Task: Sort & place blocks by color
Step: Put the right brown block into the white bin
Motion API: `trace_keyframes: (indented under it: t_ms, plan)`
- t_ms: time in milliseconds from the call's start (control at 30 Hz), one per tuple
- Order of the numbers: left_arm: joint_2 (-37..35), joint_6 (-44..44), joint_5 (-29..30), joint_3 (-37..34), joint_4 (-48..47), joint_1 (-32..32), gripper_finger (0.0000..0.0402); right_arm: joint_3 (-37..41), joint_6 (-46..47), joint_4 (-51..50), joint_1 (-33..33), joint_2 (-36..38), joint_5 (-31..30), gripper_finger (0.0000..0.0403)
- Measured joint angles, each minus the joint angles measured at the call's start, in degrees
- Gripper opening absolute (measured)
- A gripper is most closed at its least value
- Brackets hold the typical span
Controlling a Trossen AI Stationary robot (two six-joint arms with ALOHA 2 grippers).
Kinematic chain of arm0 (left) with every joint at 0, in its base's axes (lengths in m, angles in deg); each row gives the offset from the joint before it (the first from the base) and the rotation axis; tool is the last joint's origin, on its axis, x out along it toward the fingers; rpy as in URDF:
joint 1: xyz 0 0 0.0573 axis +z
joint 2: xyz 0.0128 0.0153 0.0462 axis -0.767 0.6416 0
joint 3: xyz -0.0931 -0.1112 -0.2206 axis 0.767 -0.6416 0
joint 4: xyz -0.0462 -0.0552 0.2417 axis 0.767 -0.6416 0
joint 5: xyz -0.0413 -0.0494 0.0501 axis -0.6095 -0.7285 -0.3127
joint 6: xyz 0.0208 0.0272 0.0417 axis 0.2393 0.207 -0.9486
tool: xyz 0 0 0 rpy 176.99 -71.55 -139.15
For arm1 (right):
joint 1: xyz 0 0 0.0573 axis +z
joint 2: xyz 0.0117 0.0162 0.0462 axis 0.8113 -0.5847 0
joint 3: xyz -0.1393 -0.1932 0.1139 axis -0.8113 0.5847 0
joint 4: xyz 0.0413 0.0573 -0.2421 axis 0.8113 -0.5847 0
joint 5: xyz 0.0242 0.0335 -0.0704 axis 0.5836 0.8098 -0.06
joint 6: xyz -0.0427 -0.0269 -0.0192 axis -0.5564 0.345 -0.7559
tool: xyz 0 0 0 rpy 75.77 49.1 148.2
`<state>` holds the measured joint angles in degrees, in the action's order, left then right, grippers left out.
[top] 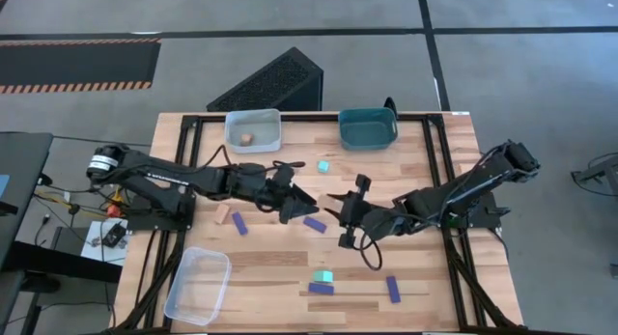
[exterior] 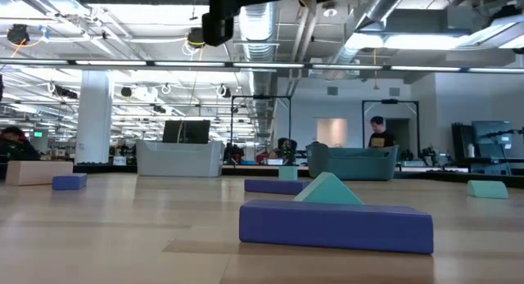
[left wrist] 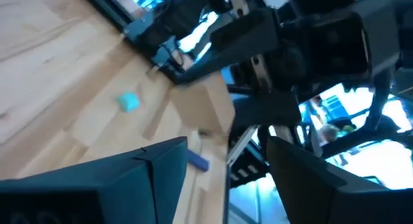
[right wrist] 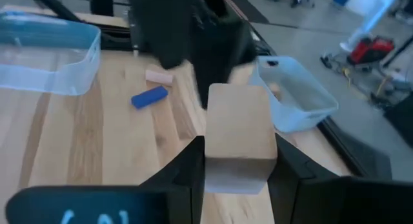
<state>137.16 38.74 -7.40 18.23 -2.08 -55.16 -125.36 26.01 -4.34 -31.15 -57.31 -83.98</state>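
Observation:
My right gripper point(top: 333, 205) hovers over the table's middle, shut on a tan wood cube point(right wrist: 239, 121). My left gripper point(top: 307, 198) faces it from the left, open. In the left wrist view the cube point(left wrist: 210, 111) shows just beyond the left gripper point(left wrist: 227, 146); I cannot tell whether they touch. On the table lie blue bars point(top: 238, 222) point(top: 315, 223) point(top: 321, 289) point(top: 393, 289), teal blocks point(top: 323, 166) point(top: 326, 276) and a tan block point(top: 223, 213). Another tan block point(top: 247, 139) lies in the pale grey bin. My right gripper pinches the tan cube between its two fingers, one on each opposite side face point(right wrist: 216, 153). The fingers come about level from the table's right side. The cube is lifted clear of the table and sits upright in the hold.
The pale grey bin point(top: 254, 130) and the teal bin point(top: 368, 128) stand at the far edge. A clear bin point(top: 198, 285) sits at the near left corner. In the low view a blue bar point(exterior: 336, 227) lies closest, with a teal wedge point(exterior: 327, 190) behind it.

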Motion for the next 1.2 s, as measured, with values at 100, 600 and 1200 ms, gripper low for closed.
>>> trace_keyframes:
  t_ms: [100,600,1200]
  plan:
    - [1.2,-0.3,-0.4,0.0,1.0,0.5,0.0215,-0.7,-1.2,0.1,-0.5,0.0,0.1,0.0134]
    - [3.8,2.6,1.0,0.0,5.2,2.1,0.0218,-0.6,-0.5,2.2,-1.3,-0.1,4.7,0.0130]
    - [5.2,-1.2,-5.7,-0.1,6.3,3.0,0.0035,-0.6,-1.8,-0.1,-1.4,0.0,5.3,0.0142]
